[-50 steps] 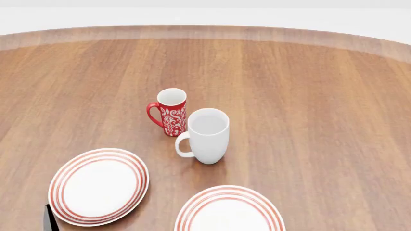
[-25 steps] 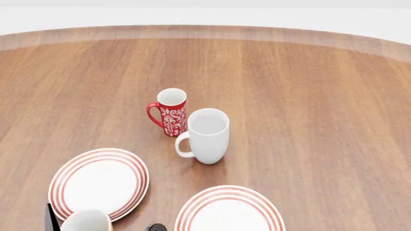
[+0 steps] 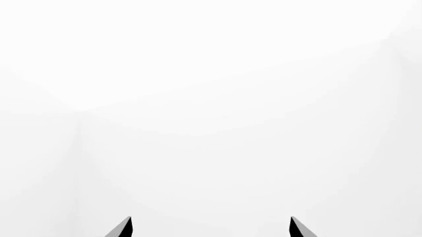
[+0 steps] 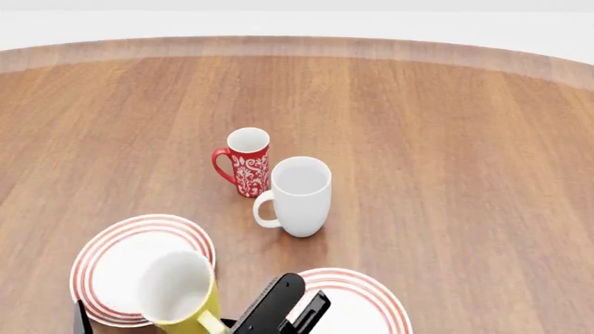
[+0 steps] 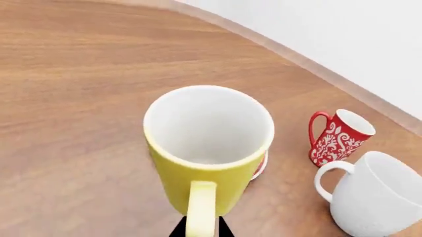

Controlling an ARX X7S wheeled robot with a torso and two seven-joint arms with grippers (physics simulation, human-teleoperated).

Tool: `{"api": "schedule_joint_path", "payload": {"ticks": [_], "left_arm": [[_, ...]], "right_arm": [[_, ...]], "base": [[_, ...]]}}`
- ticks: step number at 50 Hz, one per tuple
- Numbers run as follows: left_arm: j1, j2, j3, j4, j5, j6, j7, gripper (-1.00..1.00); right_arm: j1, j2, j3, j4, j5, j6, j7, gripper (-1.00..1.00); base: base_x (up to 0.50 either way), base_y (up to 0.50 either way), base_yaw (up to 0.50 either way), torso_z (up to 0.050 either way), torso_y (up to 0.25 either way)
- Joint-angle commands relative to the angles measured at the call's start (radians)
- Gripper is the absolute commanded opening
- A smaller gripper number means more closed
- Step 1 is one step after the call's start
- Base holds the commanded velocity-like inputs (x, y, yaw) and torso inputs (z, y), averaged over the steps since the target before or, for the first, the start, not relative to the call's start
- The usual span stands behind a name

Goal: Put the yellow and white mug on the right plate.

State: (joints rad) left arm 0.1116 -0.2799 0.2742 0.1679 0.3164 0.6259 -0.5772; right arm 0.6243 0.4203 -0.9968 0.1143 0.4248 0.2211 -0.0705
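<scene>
The yellow and white mug (image 4: pixel 178 292) hangs in the air at the head view's bottom left, its white inside facing up, in front of the left plate (image 4: pixel 111 257). My right gripper (image 4: pixel 278 309) is shut on the mug's yellow loop handle (image 5: pixel 201 207); its black fingertips (image 5: pixel 179 231) flank the handle in the right wrist view. The mug (image 5: pixel 207 148) fills that view's middle. The right plate (image 4: pixel 366 296), white with red rings, lies at the bottom centre, partly behind my gripper. My left gripper (image 3: pixel 209 227) is open and empty, facing only blank white.
A slim red floral mug (image 4: pixel 246 161) and a taller plain white mug (image 4: pixel 299 196) stand together mid-table; both show in the right wrist view, red (image 5: pixel 339 137) and white (image 5: pixel 376 195). A sliver of plate rim (image 5: pixel 262 165) shows under the yellow mug. The wooden table's (image 4: pixel 446 139) far edge curves across the top.
The yellow mug has risen into the head view from the bottom edge and moved right. My right gripper has come into view with it. The other mugs and plates have not moved.
</scene>
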Motion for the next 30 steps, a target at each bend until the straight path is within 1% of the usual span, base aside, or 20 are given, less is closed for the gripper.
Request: {"api": "schedule_joint_path", "payload": {"ticks": [1, 9, 20, 21, 26, 27, 30], "left_arm": [[0.009, 0.017, -0.019, 0.022, 0.026, -0.007, 0.023, 1.00], [0.010, 0.014, -0.012, 0.025, 0.026, -0.013, 0.024, 1.00], [0.009, 0.010, -0.008, 0.026, 0.026, -0.015, 0.019, 1.00], [0.004, 0.011, -0.010, 0.027, 0.021, -0.024, 0.021, 1.00], [0.003, 0.009, -0.008, 0.028, 0.021, -0.025, 0.019, 1.00], [0.002, 0.010, -0.009, 0.030, 0.019, -0.031, 0.019, 1.00], [0.002, 0.009, -0.008, 0.030, 0.020, -0.032, 0.018, 1.00]], "right_arm": [[0.029, 0.161, 0.058, -0.201, -0.010, 0.089, -0.016, -1.00], [0.027, 0.251, 0.084, -0.264, 0.008, 0.121, -0.008, -1.00], [0.027, 0.251, 0.084, -0.264, 0.008, 0.122, -0.007, -1.00], [0.058, 0.305, 0.113, -0.259, 0.018, 0.157, -0.010, -1.00], [0.059, 0.305, 0.113, -0.260, 0.019, 0.158, -0.010, -1.00], [0.075, 0.339, 0.135, -0.259, 0.032, 0.183, -0.008, -1.00], [0.075, 0.350, 0.136, -0.261, 0.036, 0.196, -0.009, -1.00]], "base": [[0.00, 0.00, 0.00, 0.000, 0.000], [0.00, 0.00, 0.00, 0.000, 0.000], [0.00, 0.00, 0.00, 0.000, 0.001], [0.00, 0.00, 0.00, 0.000, 0.000], [0.00, 0.00, 0.00, 0.000, 0.000], [0.00, 0.00, 0.00, 0.000, 0.000], [0.00, 0.00, 0.00, 0.000, 0.000]]}}
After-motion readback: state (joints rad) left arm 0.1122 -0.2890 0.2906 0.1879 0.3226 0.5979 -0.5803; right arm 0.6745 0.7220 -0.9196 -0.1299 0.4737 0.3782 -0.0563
